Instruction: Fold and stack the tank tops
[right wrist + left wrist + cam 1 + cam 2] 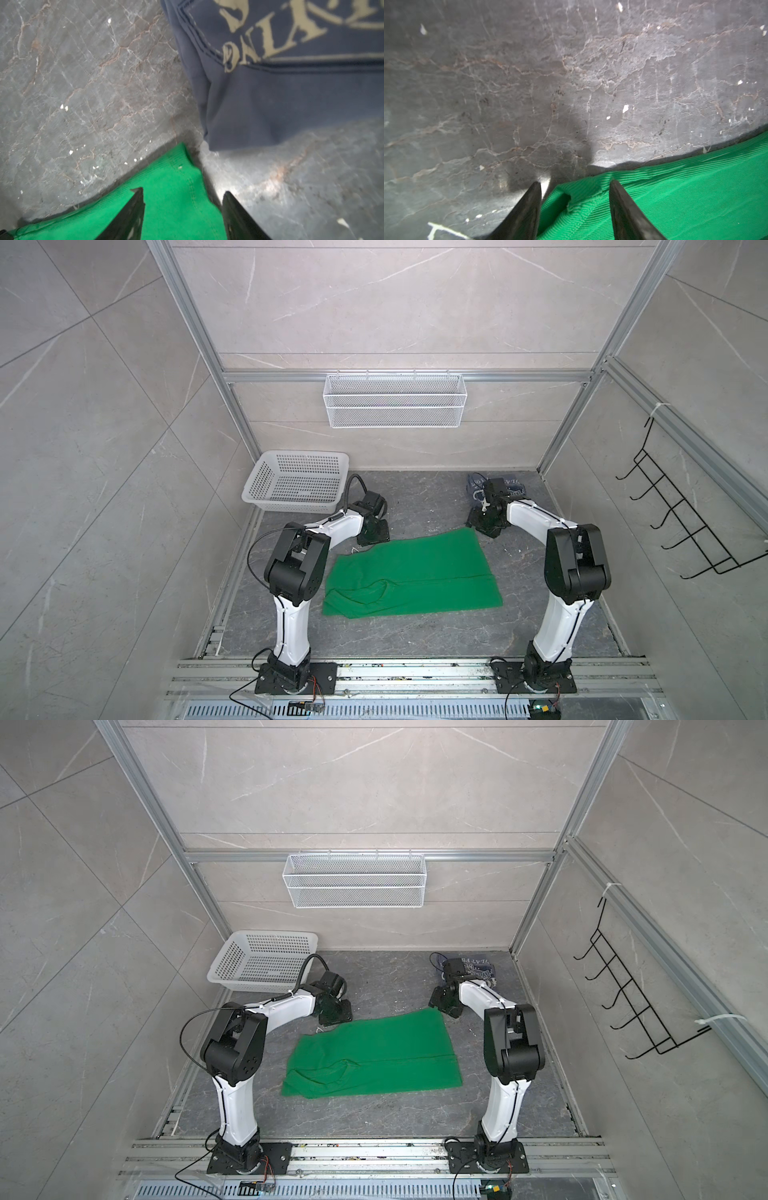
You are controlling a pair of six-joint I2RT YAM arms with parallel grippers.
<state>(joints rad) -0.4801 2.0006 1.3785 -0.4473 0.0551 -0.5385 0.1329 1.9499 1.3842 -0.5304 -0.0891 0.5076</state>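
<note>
Both of my hands are at the far edge of the bright green ribbed-cloth tank top (411, 576), one at each corner. My left gripper (575, 181) has its fingers (527, 209) parted. A hemmed corner of the green cloth stands up in a curled fold between them, with bare dark grey marbled tabletop (529, 83) beyond the tips. My right gripper (184, 190) is parted too and straddles the other far corner, its stitched hem running between the two tips. As far as I can see, neither hand has closed on the cloth.

The green top lies spread in a broad oblong that reaches back from my fingertips toward my bases. A straight line runs along it, and there is a rumpled patch at the near end on my left side. I judge it is not yet folded down to stacking size.

Just past my right fingertips, close to the green corner but apart from it, sits the slate-blue cloth tank top with pale lettering (291, 93). It is gathered into a small bundle, though I cannot tell how neatly it is folded. The white perforated plastic basket (266, 497) stands beyond my left fingers and holds nothing I can see.

I judge that what is left is pinching these corners, folding the green top, and stacking the two tops.
</note>
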